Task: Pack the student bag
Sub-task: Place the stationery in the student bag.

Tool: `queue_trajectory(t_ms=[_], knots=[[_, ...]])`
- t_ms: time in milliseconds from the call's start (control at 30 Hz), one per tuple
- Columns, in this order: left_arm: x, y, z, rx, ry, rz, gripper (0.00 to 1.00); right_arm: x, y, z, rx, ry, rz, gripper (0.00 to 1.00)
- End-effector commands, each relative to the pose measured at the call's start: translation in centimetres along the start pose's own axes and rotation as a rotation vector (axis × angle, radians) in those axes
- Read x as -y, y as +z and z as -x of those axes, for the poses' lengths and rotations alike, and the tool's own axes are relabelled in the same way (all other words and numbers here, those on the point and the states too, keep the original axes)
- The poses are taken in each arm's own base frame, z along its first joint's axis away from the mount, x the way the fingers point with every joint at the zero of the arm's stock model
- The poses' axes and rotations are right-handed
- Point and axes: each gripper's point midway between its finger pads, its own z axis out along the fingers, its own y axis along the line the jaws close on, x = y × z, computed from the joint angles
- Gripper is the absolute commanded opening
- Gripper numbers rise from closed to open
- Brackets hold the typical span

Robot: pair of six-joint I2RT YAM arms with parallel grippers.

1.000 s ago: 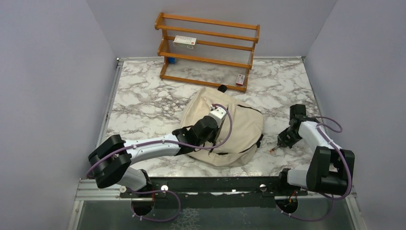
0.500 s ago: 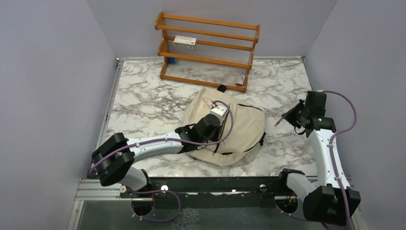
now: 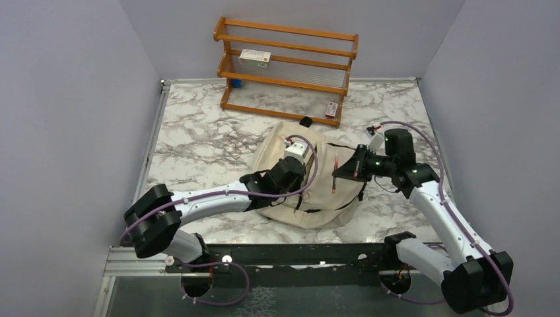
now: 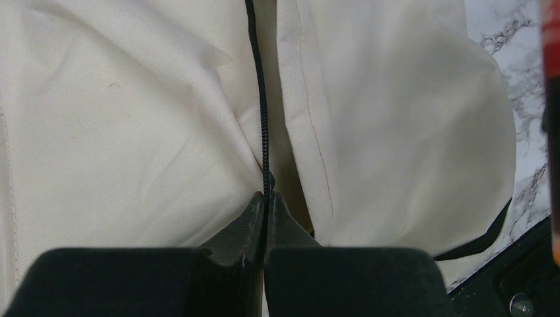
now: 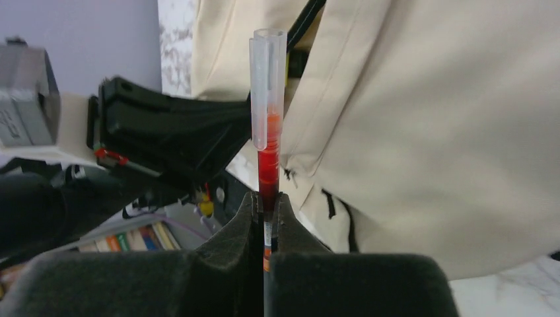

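Overhead view, clock bearings taken from the centre of the marble table (image 3: 198,145).

Student bag (image 3: 330,198): lies flat at centre, a little toward 6 o'clock. Its black top loop (image 3: 306,121) points to 12 o'clock. Black straps show along its 4 o'clock edge.

Left gripper (image 4: 266,198): the arm reaches in from 8 o'clock and rests on the bag's upper face. Jaws are pressed together with no gap showing. The bag's black zip (image 4: 259,86) runs straight down into the fingertips, so the pinch is on the bag at the zip line. Whether a zip pull sits between the tips cannot be told. Cream fabric is creased on both sides of the pinch.

Right gripper (image 5: 266,198): held over the bag's 3 o'clock side, above the fabric. Jaws are clamped on a red pen (image 5: 267,148) with a clear cap. The pen stands out past the fingertips, cap end outward. In the overhead view the pen (image 3: 335,181) hangs over the cream fabric — contact with the bag cannot be confirmed.

Wooden rack (image 3: 287,69): stands at the 12 o'clock edge, well apart from the bag. A white box (image 3: 255,57) with a red mark lies on an upper shelf. A small red-and-white item (image 3: 331,109) sits at the lowest shelf's 3 o'clock end.
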Motion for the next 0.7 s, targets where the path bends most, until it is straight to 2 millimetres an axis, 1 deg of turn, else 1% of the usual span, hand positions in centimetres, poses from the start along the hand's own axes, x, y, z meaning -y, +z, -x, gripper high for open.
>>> queue_trajectory(t_ms=[0,33,167,300,367,433,600,667], knots=[[0.2,-1.3,2.3,0.083,-0.065,0.000,0.00,-1.8,1.6,-3.3,-0.119,0.031,0.075,0.01],[0.1,-1.5,2.4,0.088,-0.068,0.000,0.00,-1.9,1.9,-3.7,-0.136,0.032,0.073,0.01],[0.4,-2.3,3.9,0.149,-0.083,-0.026,0.00,-2.3,3.5,-5.6,-0.217,0.027,0.064,0.01],[0.7,-2.6,4.8,0.170,-0.060,-0.038,0.00,-2.2,5.1,-6.7,-0.263,0.026,0.040,0.01],[1.0,-2.7,5.0,0.170,-0.045,-0.050,0.00,-2.2,5.9,-6.9,-0.290,0.032,0.037,0.01],[1.2,-2.7,5.2,0.169,-0.032,-0.059,0.00,-2.0,6.6,-6.6,-0.315,0.024,0.021,0.01],[1.2,-2.6,4.9,0.171,-0.024,-0.067,0.00,-1.6,7.9,-6.1,-0.376,-0.007,-0.008,0.01],[1.5,-2.6,4.9,0.171,-0.018,-0.084,0.00,-1.8,8.3,-5.9,-0.394,-0.009,-0.003,0.01]])
